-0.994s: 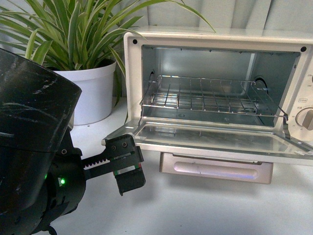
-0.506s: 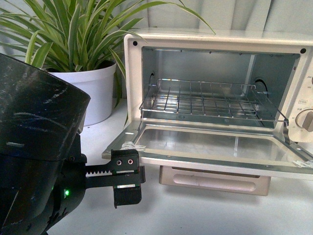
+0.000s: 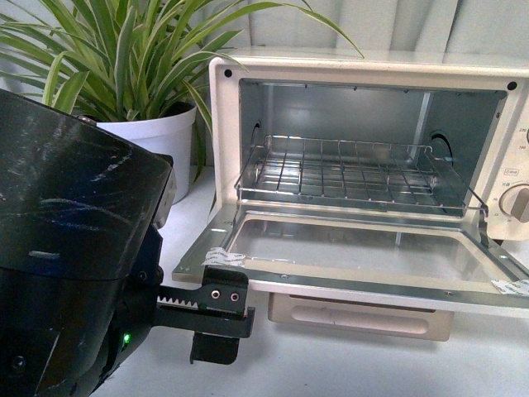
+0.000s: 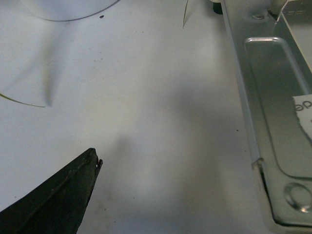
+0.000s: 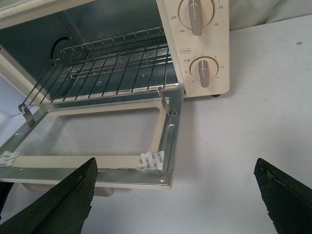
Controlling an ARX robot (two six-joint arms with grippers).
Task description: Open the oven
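Observation:
The cream-white oven [image 3: 223, 99] stands on the white table with its glass door [image 3: 355, 252] folded down flat. The pale bar handle [image 3: 364, 318] hangs under the door's front edge. The wire rack [image 3: 347, 169] sits inside, and a round knob [image 3: 519, 201] shows at the right. My left gripper [image 3: 216, 331] is open and empty, just below the door's front left corner with one finger under it. One of its fingers [image 4: 68, 195] shows over bare table beside the door's edge [image 4: 258, 122]. My right gripper [image 5: 178, 183] is open and empty, near the door's right corner [image 5: 163, 170].
A spider plant in a white pot [image 3: 157, 149] stands left of the oven, close to my left arm. The pot's base [image 4: 63, 7] shows in the left wrist view. Two knobs [image 5: 204, 70] are on the oven's control panel. White table [image 3: 347, 368] lies in front.
The door has swung down further. My left gripper has dropped along with the door's left corner, and the arm now fills more of the front view.

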